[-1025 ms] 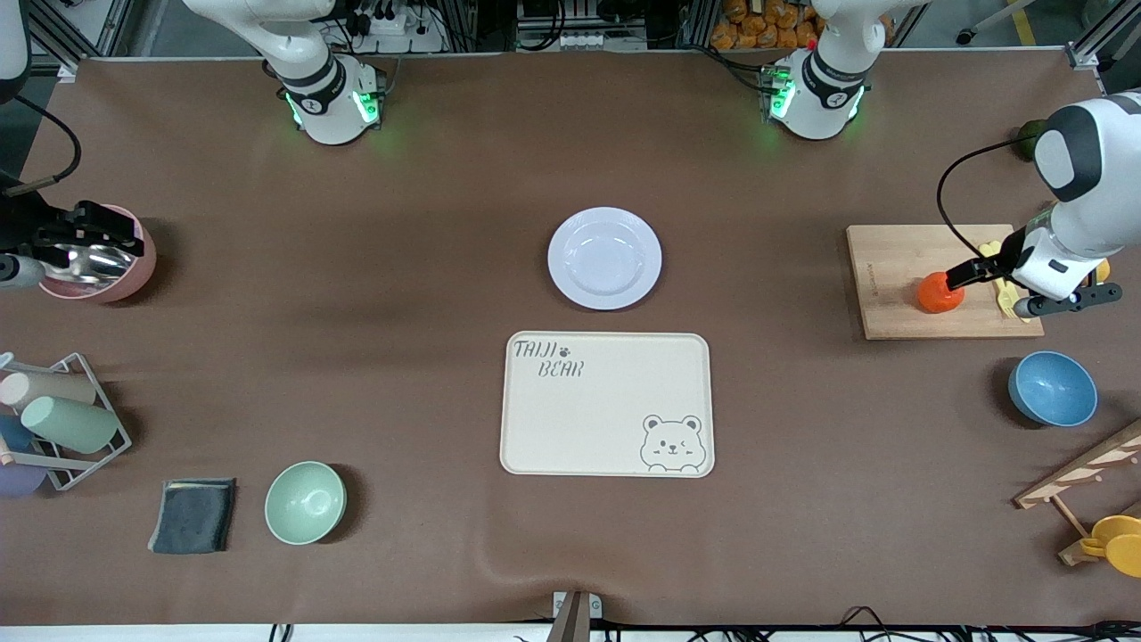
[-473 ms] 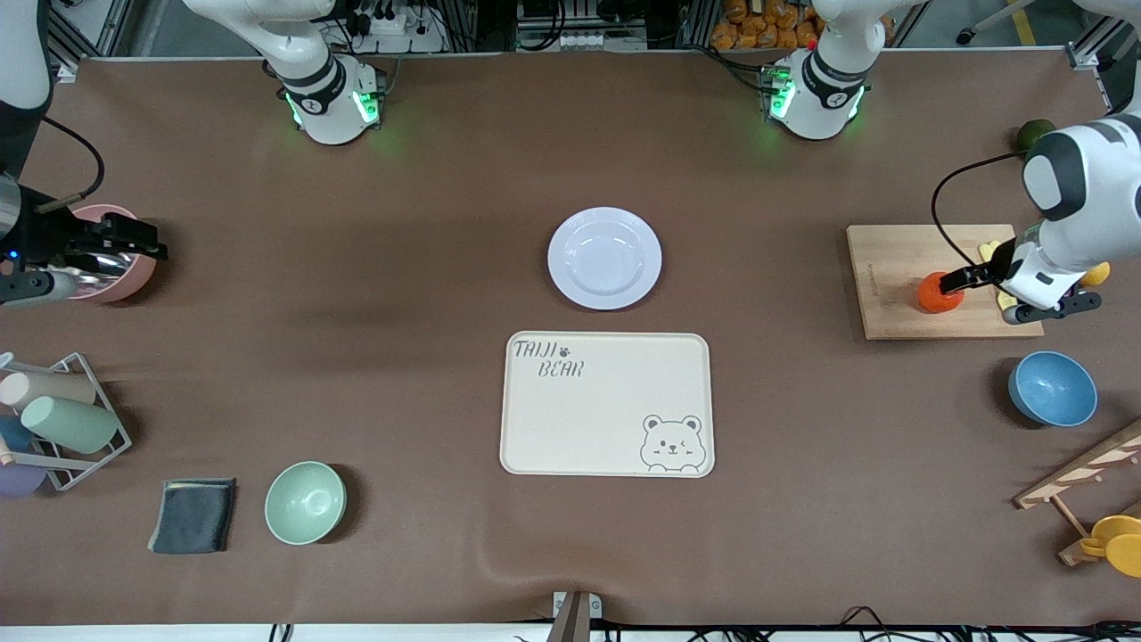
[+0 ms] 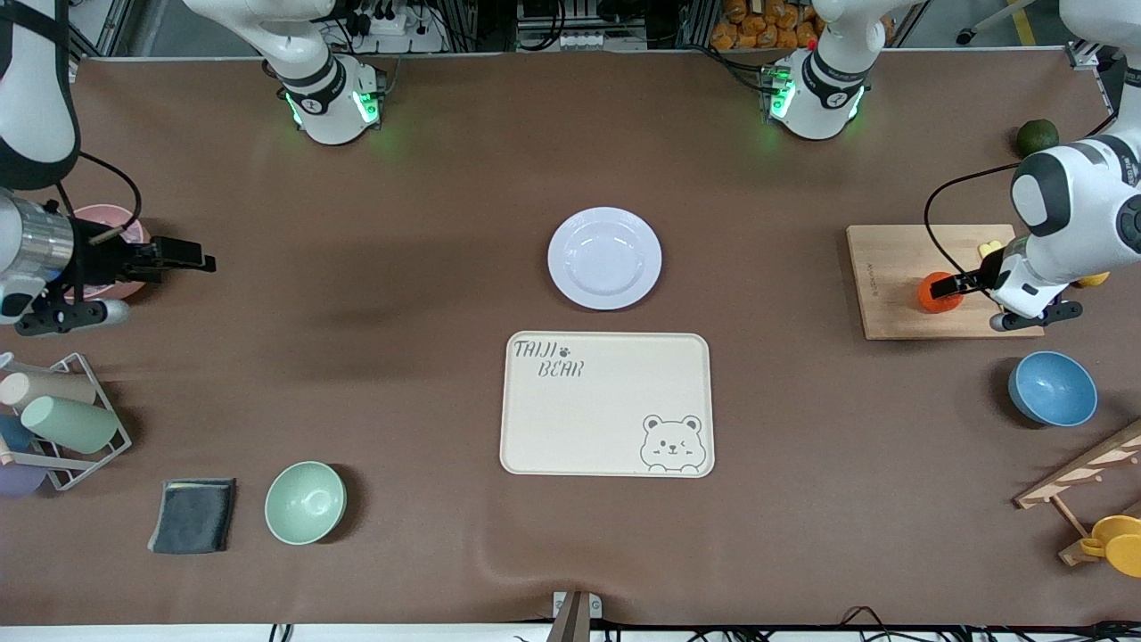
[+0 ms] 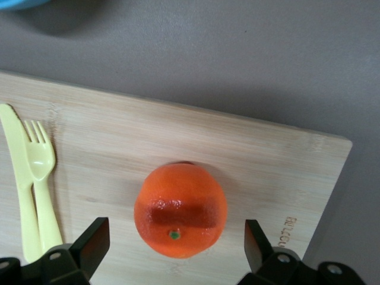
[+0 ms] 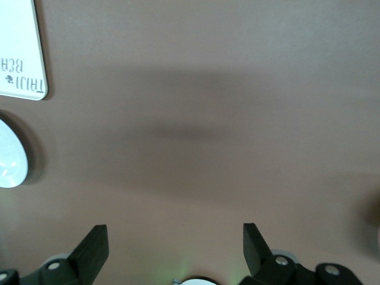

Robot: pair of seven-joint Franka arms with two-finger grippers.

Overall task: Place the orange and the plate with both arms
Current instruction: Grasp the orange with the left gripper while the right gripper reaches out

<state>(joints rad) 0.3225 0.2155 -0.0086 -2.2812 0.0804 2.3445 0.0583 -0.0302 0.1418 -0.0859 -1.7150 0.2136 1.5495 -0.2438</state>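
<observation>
Left pincer: fingers wide apart, one on each side of the orange, not touching it, over the board.
Orange: sits on the wooden board at the surface's left-arm end, at about 3 o'clock from the plate; a yellow fork lies beside it.
Plate: lies mid-surface, at 12 o'clock from the bear tray, just apart from it.
Right pincer: fingers spread, holding nothing, over bare surface beside the pink bowl.
</observation>
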